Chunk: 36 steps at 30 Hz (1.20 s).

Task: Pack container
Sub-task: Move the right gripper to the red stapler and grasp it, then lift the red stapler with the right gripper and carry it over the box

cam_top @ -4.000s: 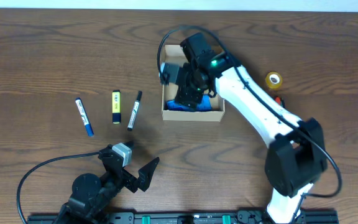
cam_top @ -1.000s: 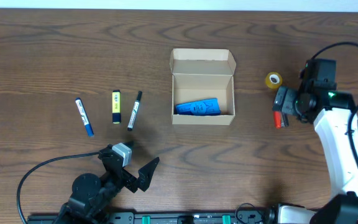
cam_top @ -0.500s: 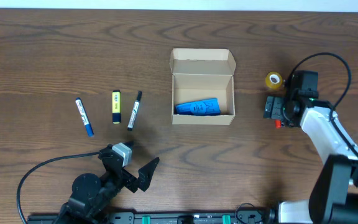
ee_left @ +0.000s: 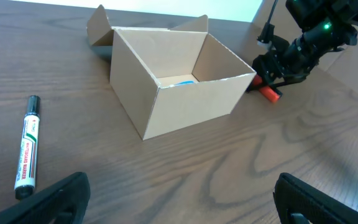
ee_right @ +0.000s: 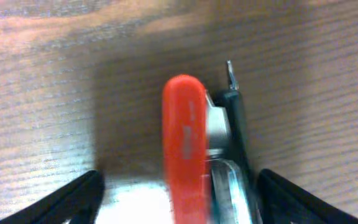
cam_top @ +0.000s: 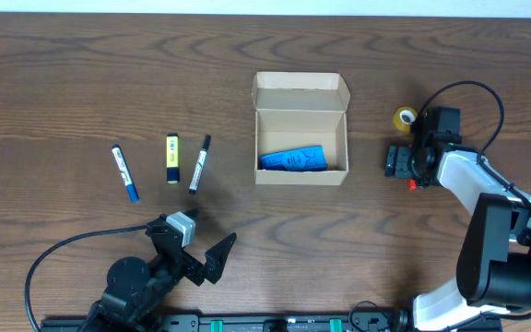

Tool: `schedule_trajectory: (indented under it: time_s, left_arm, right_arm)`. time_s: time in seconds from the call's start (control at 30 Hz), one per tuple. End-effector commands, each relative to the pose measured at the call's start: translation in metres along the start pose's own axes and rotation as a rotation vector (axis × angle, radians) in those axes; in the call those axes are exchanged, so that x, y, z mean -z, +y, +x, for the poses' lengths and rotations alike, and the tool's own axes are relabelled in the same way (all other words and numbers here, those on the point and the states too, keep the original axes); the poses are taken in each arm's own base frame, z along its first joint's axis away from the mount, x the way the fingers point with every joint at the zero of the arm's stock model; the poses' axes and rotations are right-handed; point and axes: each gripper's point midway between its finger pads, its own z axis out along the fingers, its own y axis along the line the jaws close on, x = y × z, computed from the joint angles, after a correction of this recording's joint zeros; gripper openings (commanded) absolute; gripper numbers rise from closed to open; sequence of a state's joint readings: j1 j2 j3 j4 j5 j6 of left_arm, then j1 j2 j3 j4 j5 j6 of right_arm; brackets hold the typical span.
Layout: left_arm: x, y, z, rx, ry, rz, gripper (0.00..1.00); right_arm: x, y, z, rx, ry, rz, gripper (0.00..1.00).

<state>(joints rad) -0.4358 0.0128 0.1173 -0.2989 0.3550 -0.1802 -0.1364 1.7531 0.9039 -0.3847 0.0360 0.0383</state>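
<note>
The container (cam_top: pixel 300 177) is a tan cardboard box at the table's middle, open, with its flap lid folded back. A blue item (cam_top: pixel 293 160) lies inside it. The box also shows in the left wrist view (ee_left: pixel 191 112). My right gripper (cam_top: pixel 400 162) is to the right of the box, low over a red tool with metal parts (cam_top: pixel 413 183). In the right wrist view its fingers (ee_right: pixel 185 199) are open and straddle the red tool (ee_right: pixel 185 137). My left gripper (cam_top: pixel 206 254) rests open and empty at the front left, and its fingers show in the left wrist view (ee_left: pixel 179 199).
A blue marker (cam_top: pixel 125 172), a yellow highlighter (cam_top: pixel 171 159) and a black marker (cam_top: pixel 199 163) lie in a row left of the box. A yellow tape roll (cam_top: pixel 406 118) sits behind the right gripper. The black marker shows in the left wrist view (ee_left: pixel 27 149).
The right arm has left the box, where the blue item now lies, swung out to the right, then come back left and down over the red tool. The left arm has not moved.
</note>
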Motion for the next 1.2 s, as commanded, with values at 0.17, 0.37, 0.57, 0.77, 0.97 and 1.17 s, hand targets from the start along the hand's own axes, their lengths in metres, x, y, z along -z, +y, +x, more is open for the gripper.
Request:
schedule_trajectory:
  time_s: [0.17,0.37,0.57,0.77,0.97,1.17]
  left_arm:
    - [-0.003,0.004,0.009,0.003,0.015,-0.009,0.95]
    - [-0.003,0.004,0.009,0.003,0.015,-0.009,0.95]
    - [-0.003,0.004,0.009,0.003,0.015,-0.009,0.95]
    - [-0.003,0.004,0.009,0.003,0.015,-0.009,0.95]
    - [-0.003,0.004,0.009,0.003,0.015,-0.009,0.95]
    - [-0.003,0.004,0.009,0.004,0.016,-0.009,0.95]
  right_arm:
    - [-0.013,-0.007,0.013,0.003,0.049,0.018,0.64]
    - [-0.013,-0.007,0.013,0.002,0.051,0.018,0.51]
    - [-0.013,-0.007,0.014,-0.001,0.054,0.018,0.4]
    - [-0.012,-0.007,0.014,-0.001,0.053,0.018,0.29]
    - [-0.012,-0.006,0.013,-0.029,0.055,0.011,0.18]
    - [0.003,-0.004,-0.004,-0.028,0.05,0.003,0.1]
